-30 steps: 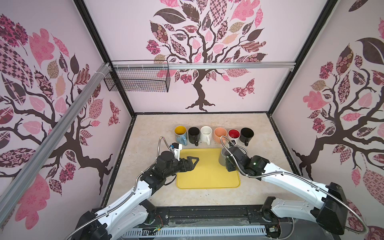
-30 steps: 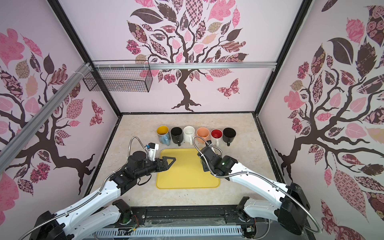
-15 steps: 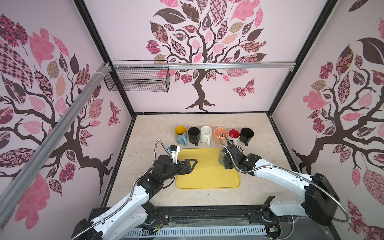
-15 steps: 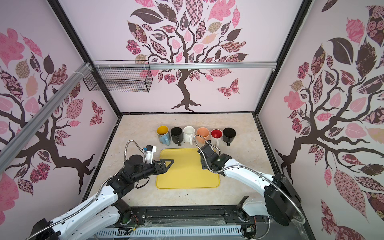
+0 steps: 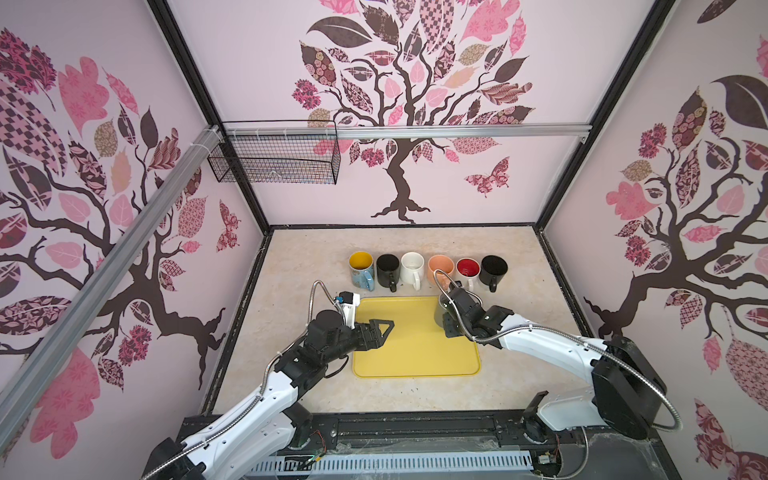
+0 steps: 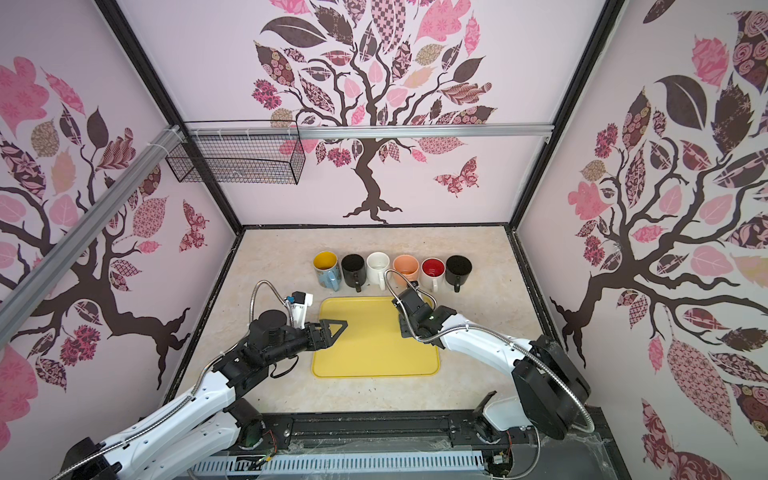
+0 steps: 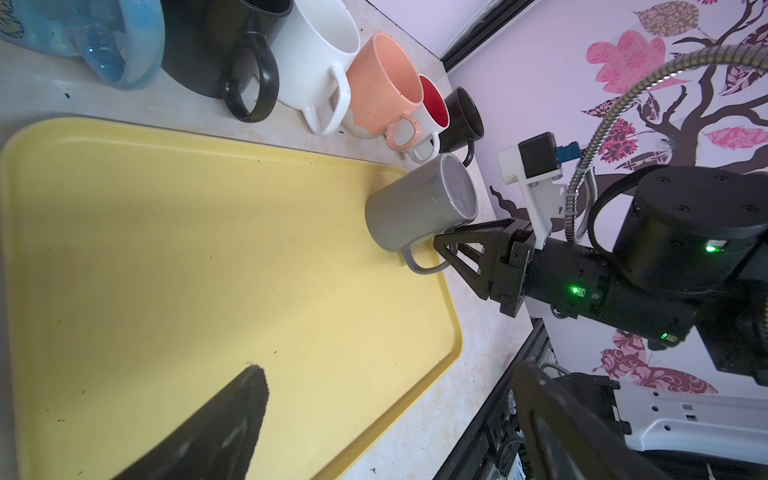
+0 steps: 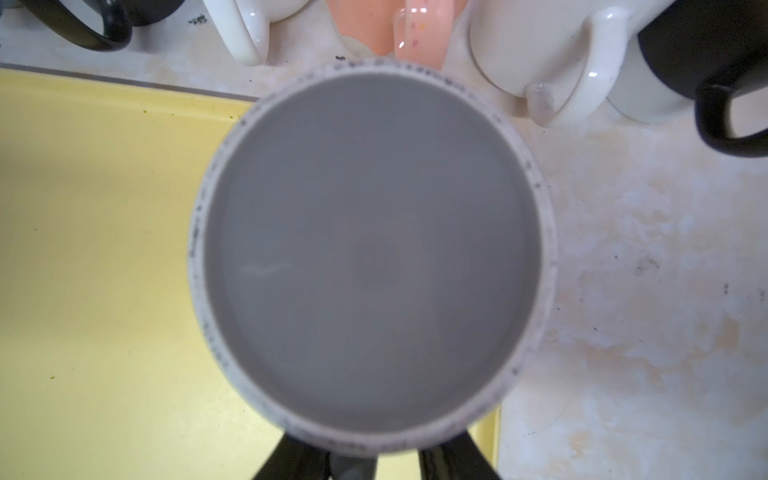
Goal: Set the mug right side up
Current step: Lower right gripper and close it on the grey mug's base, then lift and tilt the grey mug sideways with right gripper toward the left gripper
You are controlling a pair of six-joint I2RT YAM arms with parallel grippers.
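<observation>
One step in hand, the grasp: grey mug (image 7: pixel 411 216) upside down at the far right corner of the yellow tray (image 7: pixel 166 249), right jaws astride its handle, clamping not confirmable, left jaws wide apart over that tray's left edge; next, likely firm clamp, lift, half-turn.

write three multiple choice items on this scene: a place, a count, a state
1. The grey mug sits on the yellow tray at its: a) near left corner b) middle c) far right corner
2. The row of mugs behind the tray counts: a) four b) six c) eight
3. The grey mug stands: a) mouth up b) on its side c) upside down

Key: 1c, it stands at that corner's rim; 2b, six show in both top views; 3c, its flat base faces up.
</observation>
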